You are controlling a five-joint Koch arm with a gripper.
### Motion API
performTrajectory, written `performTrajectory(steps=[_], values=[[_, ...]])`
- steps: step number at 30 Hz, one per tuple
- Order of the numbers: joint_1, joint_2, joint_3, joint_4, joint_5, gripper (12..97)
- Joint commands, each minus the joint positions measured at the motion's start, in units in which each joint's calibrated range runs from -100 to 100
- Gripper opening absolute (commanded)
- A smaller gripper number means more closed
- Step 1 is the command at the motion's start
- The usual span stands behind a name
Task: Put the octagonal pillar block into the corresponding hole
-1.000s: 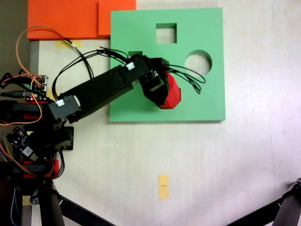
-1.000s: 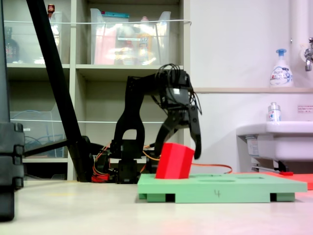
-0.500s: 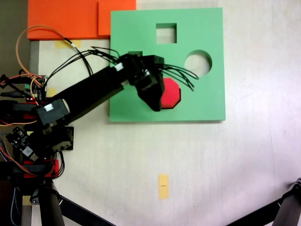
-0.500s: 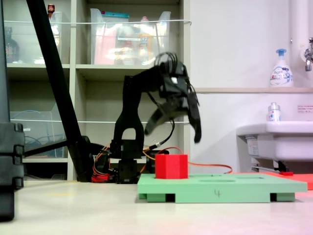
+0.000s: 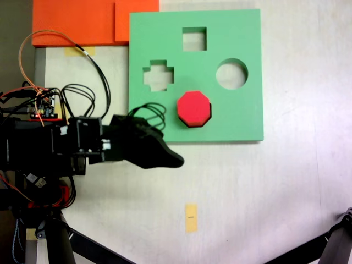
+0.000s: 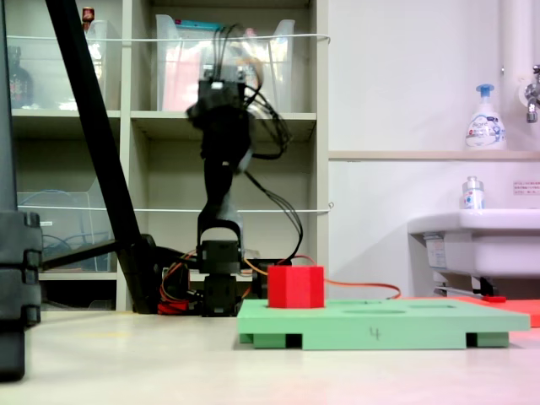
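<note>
The red octagonal pillar block sits upright in the green foam board. It fills the corresponding hole, which is hidden under it, and its upper part sticks up above the board. My gripper is off the board's lower left corner in a fixed view, well apart from the block, and shows there as a single dark shape pointing right. The arm is folded high and blurred, far above the block. Nothing is in the gripper.
The board also has a square cutout, a cross cutout and a round cutout. Orange foam sheets lie at the upper left. A yellow tape strip marks the table. Tripod legs stand at the bottom corners.
The gripper let go of the block, which settled upright into its hole. The arm then lifted and swung back off the board toward its base.
</note>
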State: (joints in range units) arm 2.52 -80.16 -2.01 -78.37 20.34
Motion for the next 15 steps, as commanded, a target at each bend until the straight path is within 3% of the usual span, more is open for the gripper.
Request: performTrajectory(steps=[1, 4, 9, 13, 15], values=[[-0.4, -12.7, -12.1, 21.1, -4.5, 51.7], [-0.3, -19.8, -38.9, 46.3, -6.9, 52.2], [-0.4, -19.8, -59.3, 58.7, -9.9, 52.2], [-1.6, -19.8, -82.4, 88.6, -11.5, 51.4], [-2.1, -19.8, -88.8, 93.0, -12.9, 51.0]])
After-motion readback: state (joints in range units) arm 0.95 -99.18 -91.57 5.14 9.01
